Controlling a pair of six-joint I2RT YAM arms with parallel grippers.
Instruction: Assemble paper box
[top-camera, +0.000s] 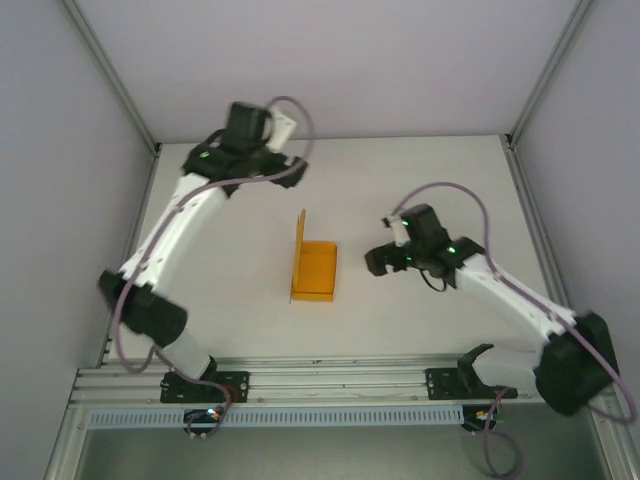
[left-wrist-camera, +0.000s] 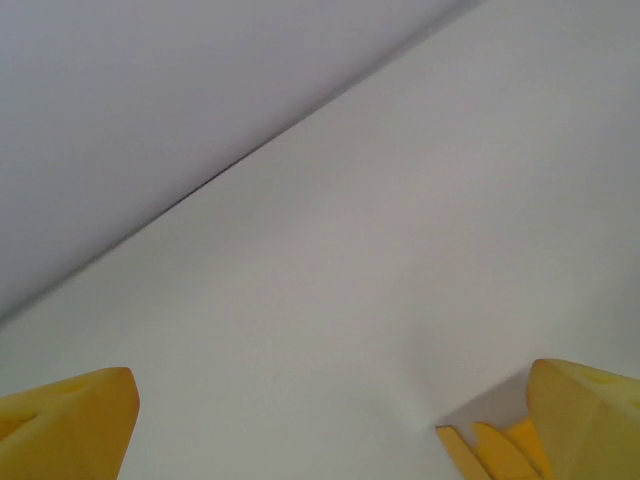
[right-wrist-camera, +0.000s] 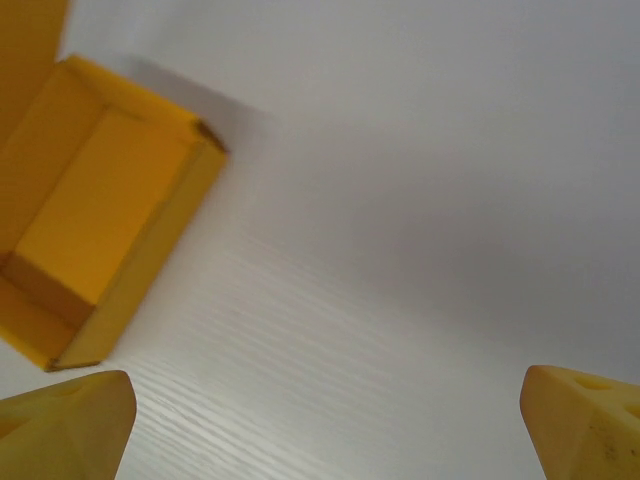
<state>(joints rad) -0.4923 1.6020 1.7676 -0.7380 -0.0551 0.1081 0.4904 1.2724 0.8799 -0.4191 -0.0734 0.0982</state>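
My left gripper (top-camera: 288, 172) hangs over the back left of the table (top-camera: 430, 180), jaws spread wide with nothing between them. The paper box (top-camera: 314, 272) sits mid-table between the arms, its walls folded up and its lid flap (top-camera: 300, 235) standing upright on its left side. It's thin card, so I judge it light, easily creased and likely to slide. I'd press the flap near its free edge while bracing a wall. My right gripper (top-camera: 378, 260) sits just right of the box, also wide and empty.
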